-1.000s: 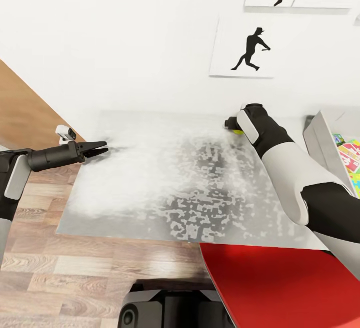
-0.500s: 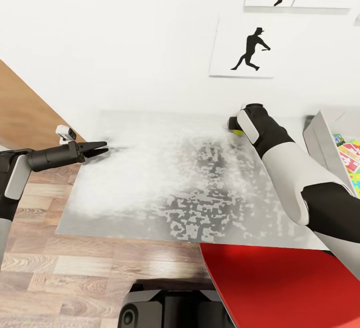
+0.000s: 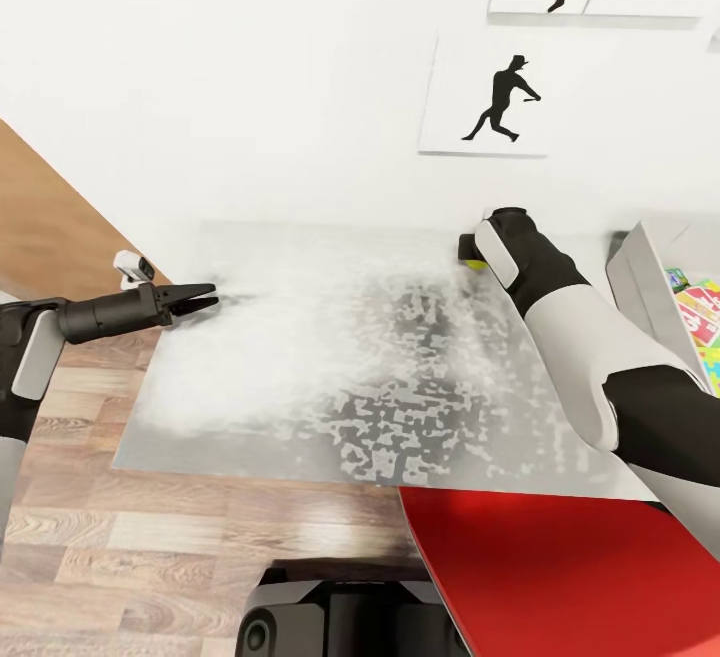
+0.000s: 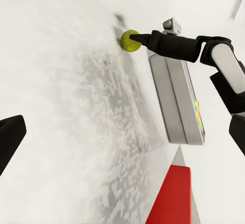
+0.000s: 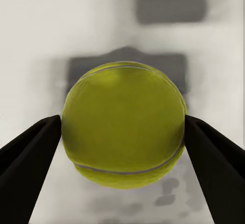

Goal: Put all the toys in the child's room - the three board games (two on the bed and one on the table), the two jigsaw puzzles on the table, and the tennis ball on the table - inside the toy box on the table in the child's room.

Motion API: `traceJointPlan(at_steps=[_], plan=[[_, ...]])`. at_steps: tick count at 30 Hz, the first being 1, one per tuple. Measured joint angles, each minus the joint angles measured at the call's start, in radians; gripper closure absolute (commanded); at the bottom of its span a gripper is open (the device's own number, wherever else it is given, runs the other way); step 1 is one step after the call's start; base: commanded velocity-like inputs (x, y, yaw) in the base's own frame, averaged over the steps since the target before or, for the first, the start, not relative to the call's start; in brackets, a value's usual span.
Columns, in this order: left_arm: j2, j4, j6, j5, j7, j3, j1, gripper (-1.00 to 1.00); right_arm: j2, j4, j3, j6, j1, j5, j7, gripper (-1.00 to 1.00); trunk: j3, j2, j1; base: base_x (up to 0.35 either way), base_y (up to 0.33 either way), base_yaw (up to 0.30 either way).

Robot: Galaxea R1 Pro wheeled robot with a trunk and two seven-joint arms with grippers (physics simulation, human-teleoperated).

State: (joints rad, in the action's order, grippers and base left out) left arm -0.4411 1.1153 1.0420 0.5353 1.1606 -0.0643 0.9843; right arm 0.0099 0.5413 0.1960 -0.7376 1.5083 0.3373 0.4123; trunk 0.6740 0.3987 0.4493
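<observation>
Yellow-green tennis ball (image 5: 124,124) sits clamped between right gripper (image 5: 122,132) fingers near the table's (image 3: 300,377) far edge; left gripper (image 3: 190,299) idles open, empty; next, judged: carry it to toy box (image 3: 640,282).

You see a red chair seat (image 3: 560,577) at front right, a wood-plank floor (image 3: 70,527) on the left, and black silhouette pics (image 3: 487,97) on the white wall.

I see the yellow-green tennis ball (image 5: 124,124) clamped between the right gripper (image 5: 122,147) fingertips, at the table's (image 3: 330,377) far edge. Toy box (image 4: 176,101) beside it holds colourful toys (image 3: 700,322).
</observation>
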Motion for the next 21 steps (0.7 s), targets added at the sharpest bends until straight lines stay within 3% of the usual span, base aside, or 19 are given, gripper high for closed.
traceJointPlan(at_steps=[17, 21], plan=[[-0.001, 0.009, 0.000, 0.000, 0.000, 0.000, 0.000, -1.00, -0.001, 0.001, 0.000, -0.003, -0.001, -0.003, -0.006, 1.00, 0.000, 0.000, 0.000, 0.000, 0.000, 0.000], [-0.003, 0.009, 0.000, 0.001, 0.001, 0.001, 0.000, -1.00, -0.005, 0.009, -0.001, -0.014, -0.001, 0.015, -0.006, 1.00, 0.000, 0.000, 0.000, 0.000, 0.000, 0.000]])
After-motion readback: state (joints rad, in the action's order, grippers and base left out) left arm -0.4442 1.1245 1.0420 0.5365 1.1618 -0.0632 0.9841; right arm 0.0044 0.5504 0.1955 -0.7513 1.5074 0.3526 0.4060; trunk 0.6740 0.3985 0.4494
